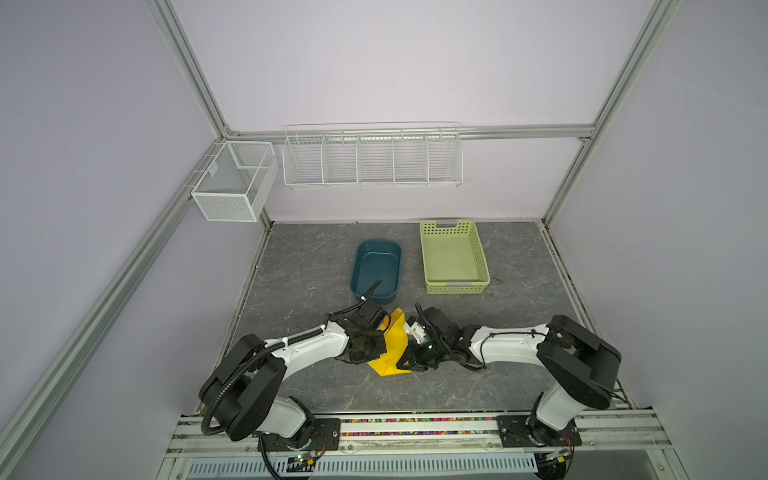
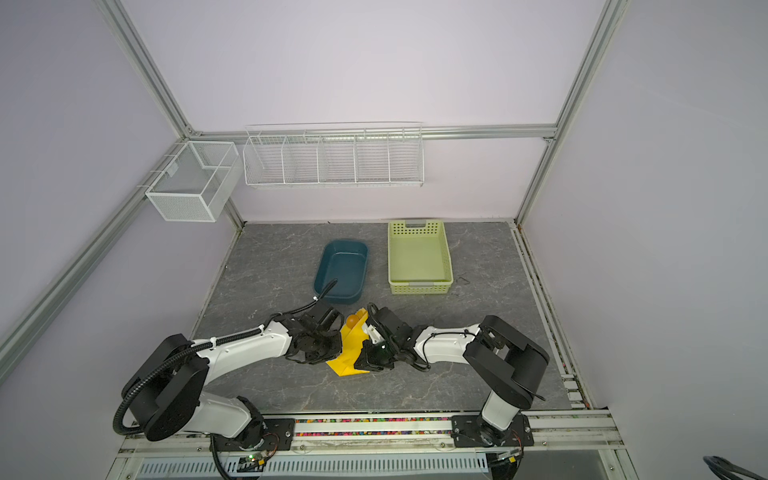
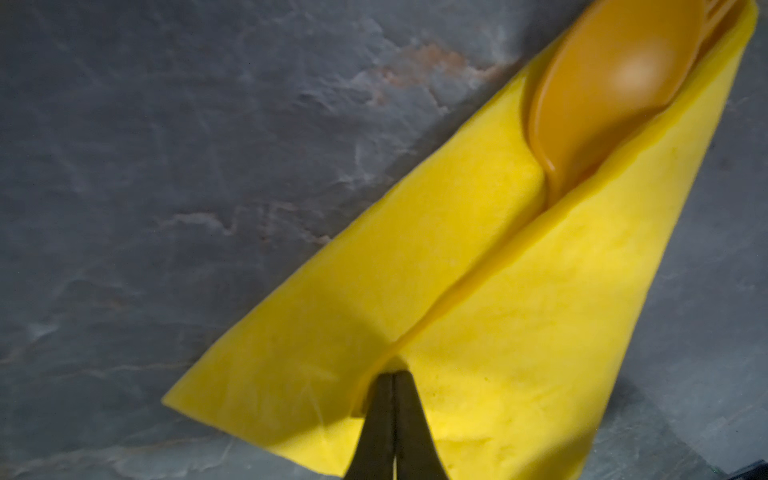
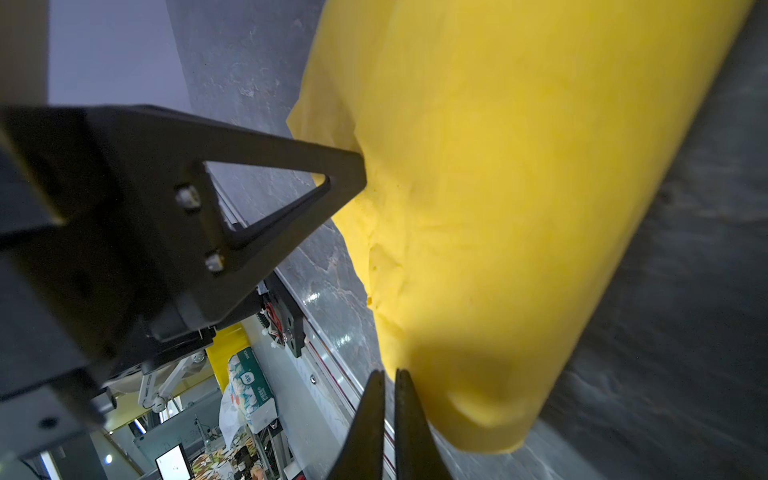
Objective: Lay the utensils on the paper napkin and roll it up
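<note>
2 grippers flank the napkin [image 1: 394, 347], long axis pointing away from the base: left gripper [image 3: 392, 378] pinches its edge, right gripper [image 4: 388, 374] sits alongside, closed on the near edge.

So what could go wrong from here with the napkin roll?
The orange plastic spoon pokes from the open end of the half-rolled yellow paper napkin; it may slide out. The left gripper pinches only a thin fold, which could tear or spring open. The right gripper sits close by, so the two might collide.
</note>
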